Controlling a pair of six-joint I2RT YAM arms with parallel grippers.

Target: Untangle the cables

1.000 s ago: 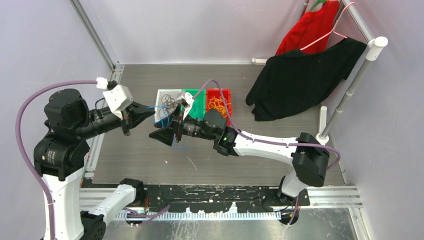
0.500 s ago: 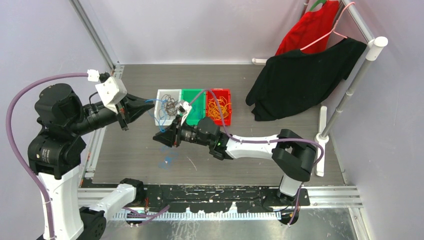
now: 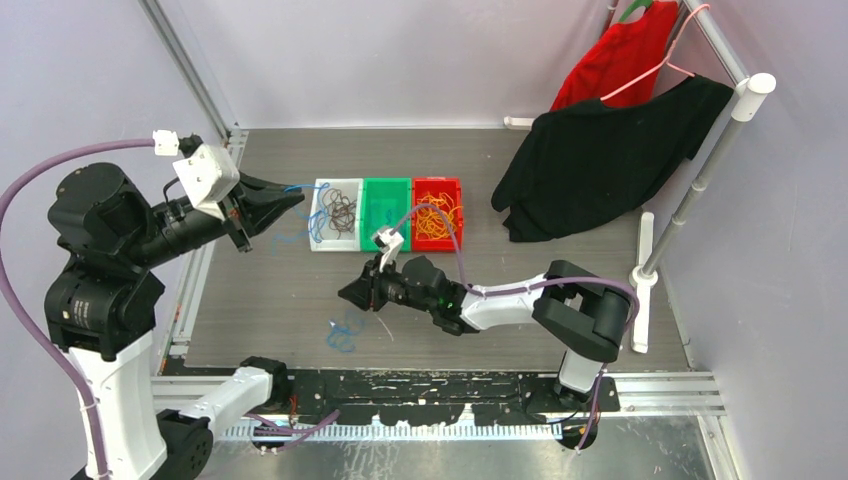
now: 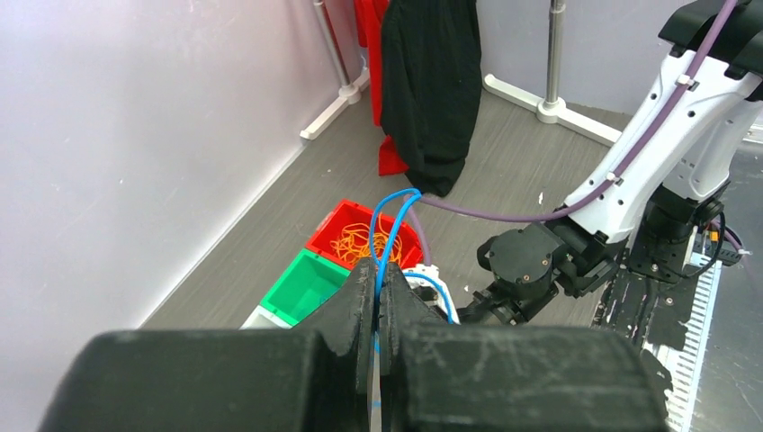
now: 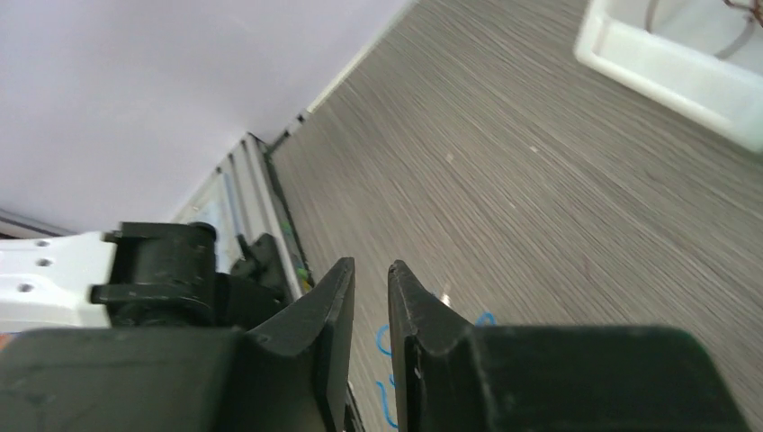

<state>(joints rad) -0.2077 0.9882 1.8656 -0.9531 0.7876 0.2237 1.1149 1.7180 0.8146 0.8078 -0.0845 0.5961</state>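
- The left pincer (image 4: 376,274) is clamped together on a thin blue cable (image 4: 392,225), which loops up out of the tips. The pincer hangs above the surface (image 3: 260,290), just left of the white bin (image 3: 318,244).
- In the top view this blue cable trails from the left pincer toward the left edge of the white bin – whether it lies inside cannot be told.
- The right pincer (image 5: 371,270) is low over the surface in front of the bins. Its jaws stand nearly together with a narrow gap, and nothing shows between them.
- A loose blue cable (image 3: 345,332) lies curled on the surface, just in front of and below the right pincer, apart from it.
- Dark brown cables (image 3: 341,211) sit tangled in the white bin.
- Orange cables (image 3: 437,213) fill the red bin (image 3: 437,184) – the green bin (image 3: 385,235) stands between the white and the red.
- A black garment (image 3: 600,160) and a red garment (image 3: 620,55) hang on a rack at the far right.
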